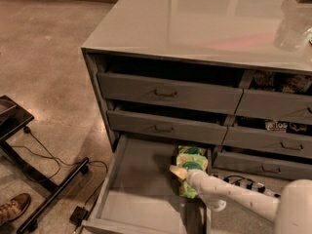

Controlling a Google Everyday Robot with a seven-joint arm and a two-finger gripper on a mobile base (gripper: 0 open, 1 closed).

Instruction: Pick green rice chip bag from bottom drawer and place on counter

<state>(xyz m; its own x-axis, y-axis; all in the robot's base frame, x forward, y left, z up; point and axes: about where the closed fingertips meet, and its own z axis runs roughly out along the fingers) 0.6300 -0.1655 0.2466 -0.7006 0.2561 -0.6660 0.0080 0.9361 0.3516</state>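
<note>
1. the bottom drawer [139, 177] is pulled well out of the grey cabinet, its plain grey floor mostly bare.
2. the green rice chip bag [192, 157] lies inside that drawer, against its right side wall and towards the back, just under the front of the drawer above.
3. the claw [179, 172] is down in the drawer over the left-hand middle of the bag, its pale tip touching or just above the pouch. whether it is open or closed on the bag cannot be told.
4. the white arm [236, 198] comes in from the lower right and crosses the drawer's right wall.
5. the table [204, 18], the glossy grey top of the cabinet, reflects light, and a blurry clear object [292, 30] stands near its right edge.
6. two closed drawers with dark handles [165, 93] sit above the open one; the right-hand drawers hold packets [280, 82].
7. on the floor to the left are a black stand [48, 196], loose cables [53, 162] and a brown shoe [13, 207].
</note>
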